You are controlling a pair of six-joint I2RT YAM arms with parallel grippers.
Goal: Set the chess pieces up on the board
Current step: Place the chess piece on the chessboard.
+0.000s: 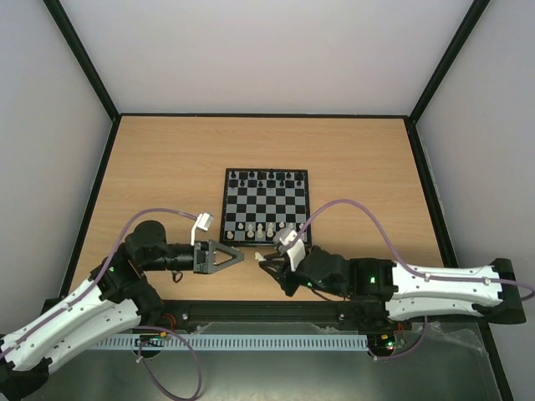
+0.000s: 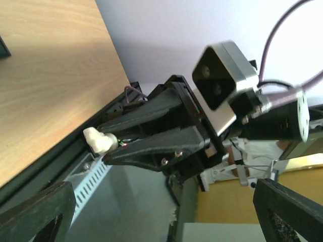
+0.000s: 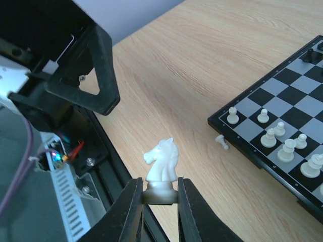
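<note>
Right tool [image 3: 160,194]: pinched almost shut on the round base of a white knight [image 3: 161,160], which lies sideways, its head out past my fingertips.
Left tool [image 1: 236,257]: spread as wide as it goes, holding nothing. Its tips point at my right tool, close but apart.
Knight's place: lifted above the wood, off the board and just outside the middle of its near edge.
Board [image 1: 266,200]: lies flat mid-surface with its middle rows bare.
White pieces [image 3: 279,132]: gathered on the board's near rows, some standing close together.
Fallen pawn [image 3: 221,142]: on its side on the surface [image 1: 167,167], just beside the board's near border and not on it.
Black pieces [image 1: 266,176]: lined up along the far row.
Edges: a black rail [image 1: 267,311] runs along the surface's near edge, close under both my tools.
Open room: bare wood lies to the left, to the right and beyond the board. The gap between my two tools is tight.
</note>
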